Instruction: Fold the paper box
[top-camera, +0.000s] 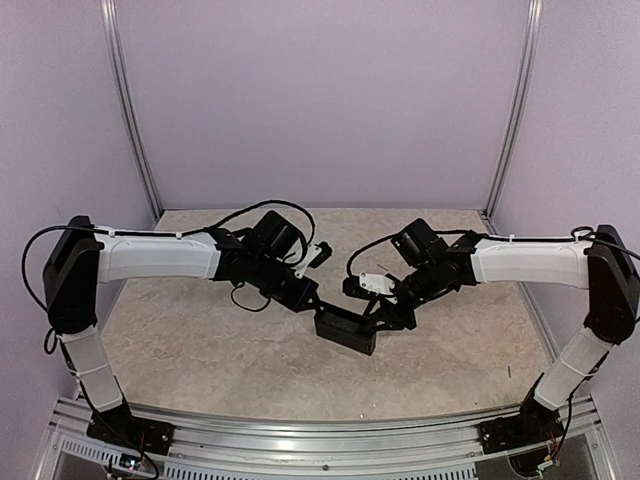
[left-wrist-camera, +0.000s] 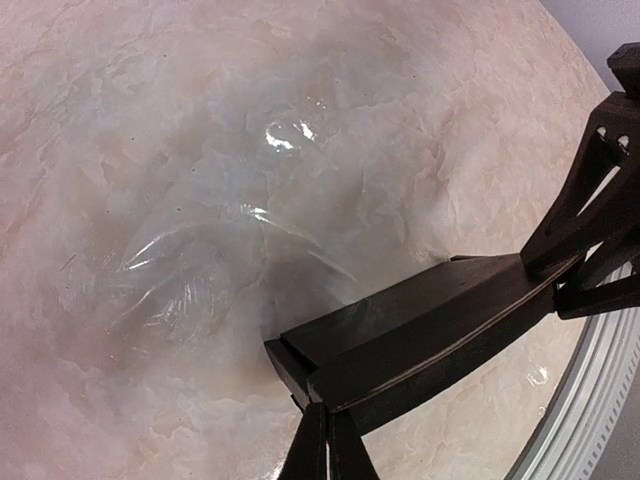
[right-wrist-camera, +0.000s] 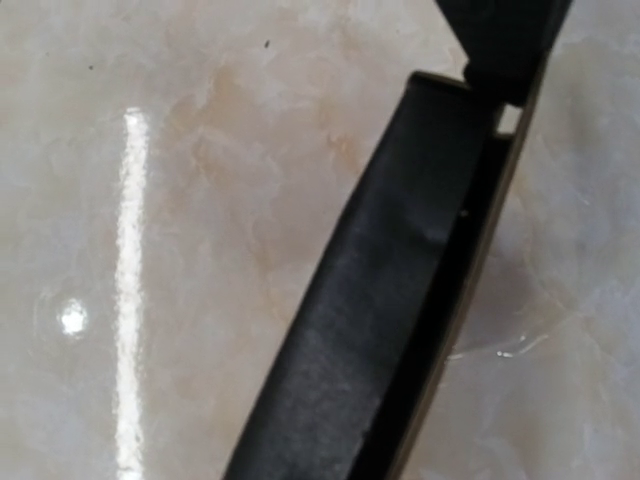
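Note:
The paper box (top-camera: 345, 333) is a slim matte black rectangular box, held just above the table's middle between both arms. In the left wrist view the box (left-wrist-camera: 430, 330) runs from lower centre up to the right, with a flap edge stepping out at its near end. My left gripper (left-wrist-camera: 328, 425) has its fingers pressed together on the box's near corner; from above it (top-camera: 313, 308) is at the box's left end. My right gripper (left-wrist-camera: 575, 278) clamps the far end, at the box's right end from above (top-camera: 385, 318). The right wrist view shows the box (right-wrist-camera: 370, 300) close up, with my left gripper's tip at its top end; the right gripper's own fingers are hidden.
The marble-patterned tabletop (top-camera: 200, 340) has a glossy wrinkled patch (left-wrist-camera: 200, 260) beside the box. An aluminium rail (top-camera: 300, 440) runs along the near edge and shows in the left wrist view (left-wrist-camera: 590, 400). Purple walls enclose the back and sides.

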